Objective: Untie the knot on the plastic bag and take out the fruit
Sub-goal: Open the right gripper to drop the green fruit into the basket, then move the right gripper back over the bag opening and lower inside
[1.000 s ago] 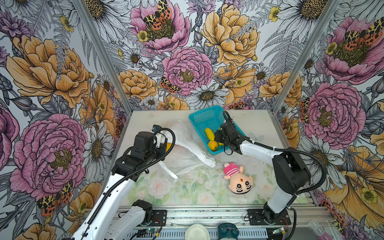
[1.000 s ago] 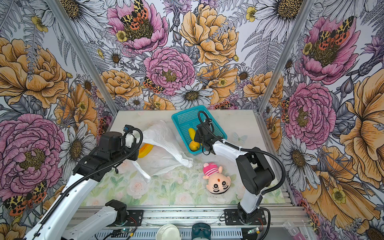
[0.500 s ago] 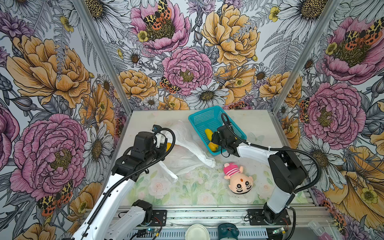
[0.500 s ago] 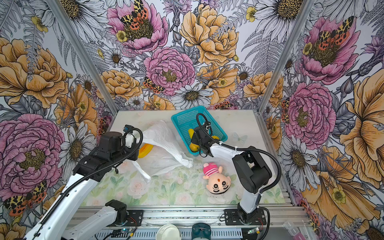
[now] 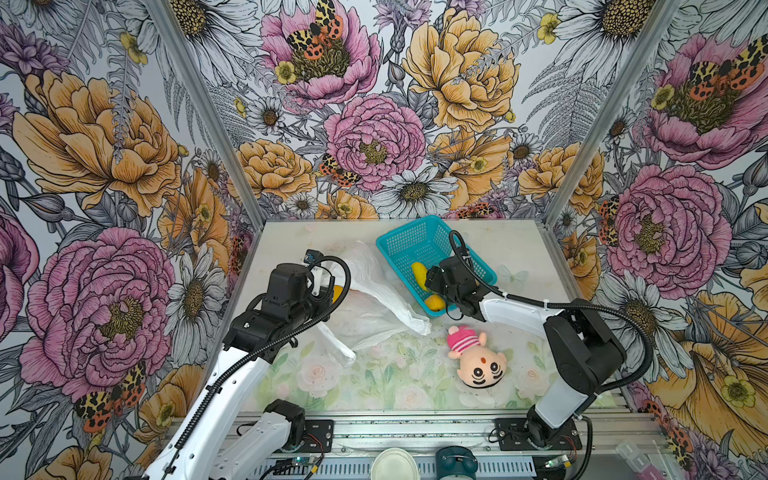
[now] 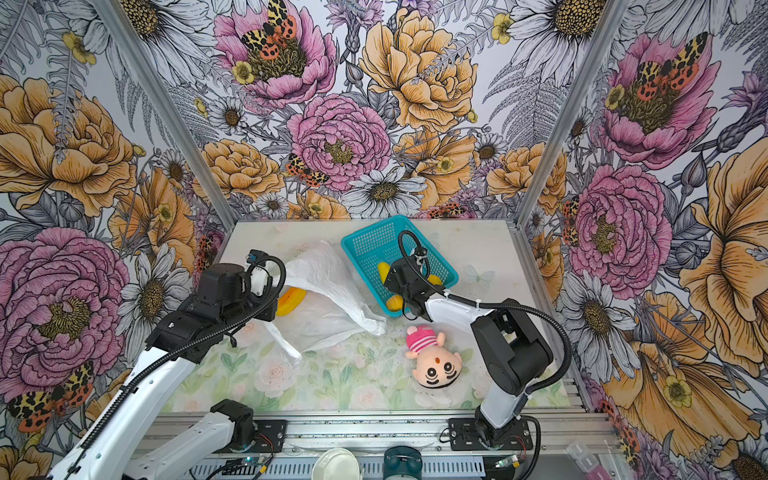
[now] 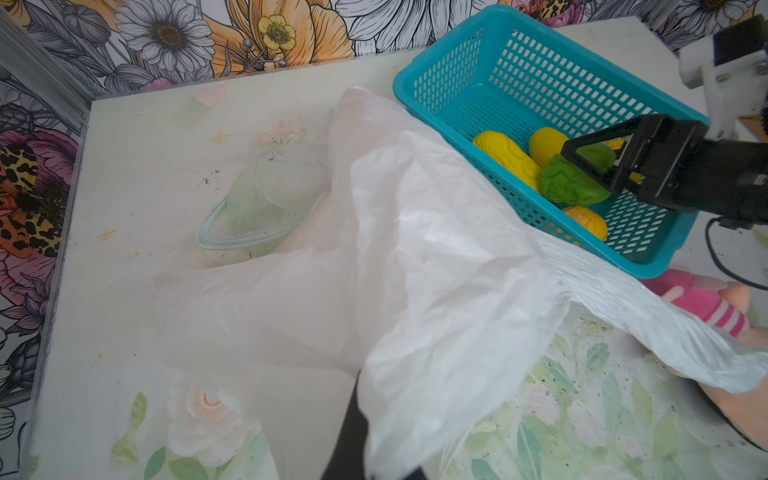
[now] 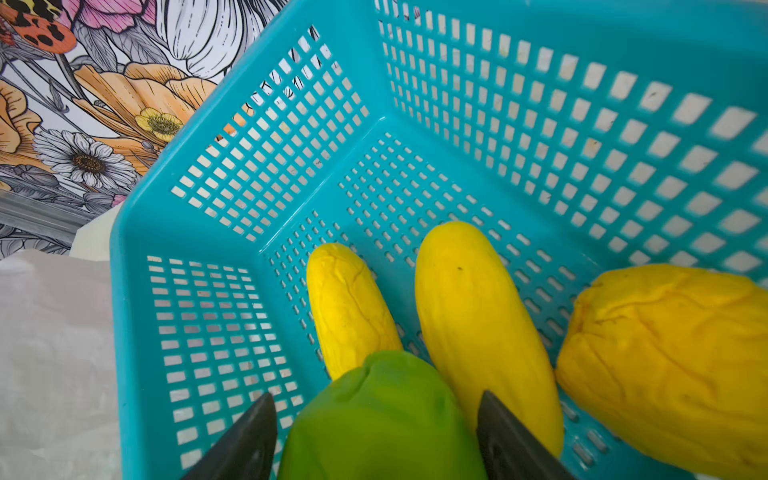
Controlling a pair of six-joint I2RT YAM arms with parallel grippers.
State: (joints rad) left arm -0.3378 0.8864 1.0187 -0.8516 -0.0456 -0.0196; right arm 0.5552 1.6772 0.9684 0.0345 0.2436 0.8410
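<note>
The white plastic bag [image 5: 374, 307] [image 6: 328, 299] lies crumpled left of the middle, its handle strips loose; no knot shows. My left gripper [image 7: 370, 465] is shut on a fold of the bag and holds it up. One yellow fruit [image 6: 291, 301] rests inside the bag's mouth. My right gripper [image 8: 376, 399] [image 5: 432, 282] hangs low in the teal basket [image 8: 208, 311], open, with the green fruit [image 8: 382, 424] lying loose between its fingers. Beside it lie three yellow oblong fruits [image 8: 349, 307] [image 8: 473, 307] and a yellow-orange one [image 8: 665, 353].
The basket [image 5: 415, 245] stands at the back middle, touching the bag's edge. A pink-striped plush doll [image 5: 478, 357] lies in front of it, close under my right arm. Flowered walls close off the left, back and right.
My right gripper's jaws have spread apart around the green fruit inside the basket, letting it go. The left arm and the bag have stayed still.
</note>
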